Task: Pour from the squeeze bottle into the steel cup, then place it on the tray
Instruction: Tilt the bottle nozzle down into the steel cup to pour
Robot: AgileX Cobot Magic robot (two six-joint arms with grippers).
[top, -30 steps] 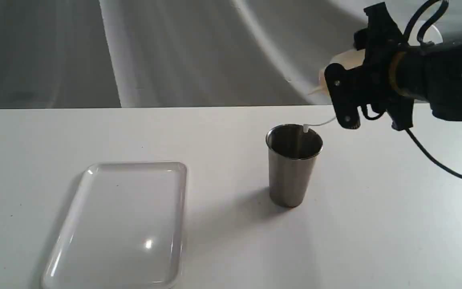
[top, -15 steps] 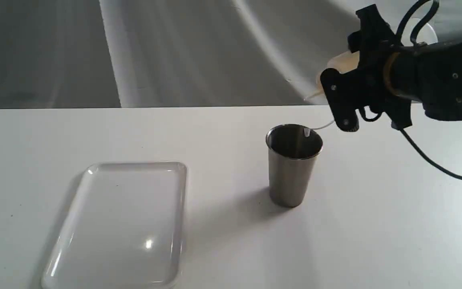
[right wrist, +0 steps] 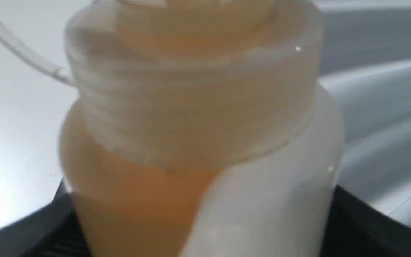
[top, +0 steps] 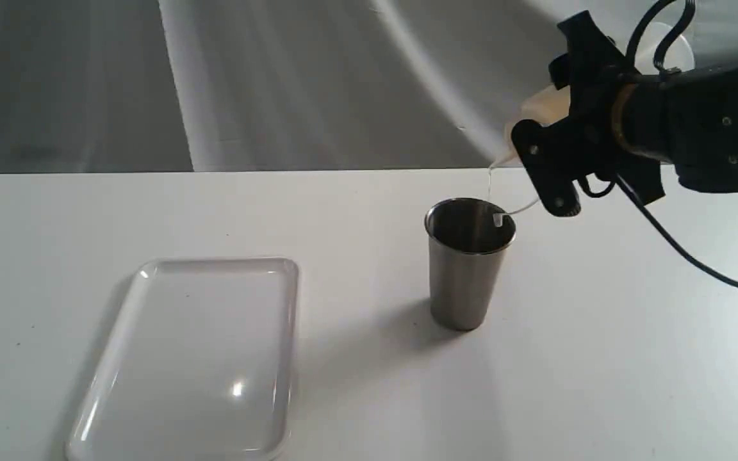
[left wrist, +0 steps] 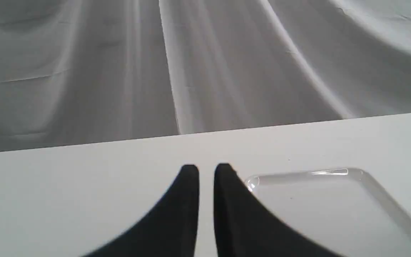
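Now R pincer clamps translucent squeeze bottle, tilted, nozzle over brushed steel cup; L pincer nearly together.

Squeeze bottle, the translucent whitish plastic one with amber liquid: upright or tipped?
Tipped: the translucent squeeze bottle leans nozzle-down above the brushed steel cup, a thin stream falling into it.

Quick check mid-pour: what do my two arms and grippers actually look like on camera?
The right arm is matte black, with a brass-coloured ring at the wrist and black cables looping above and trailing below. The right gripper has flat black plates with small round screw heads. The left gripper shows two plain black fingers tapering to rounded tips. No markings are readable.
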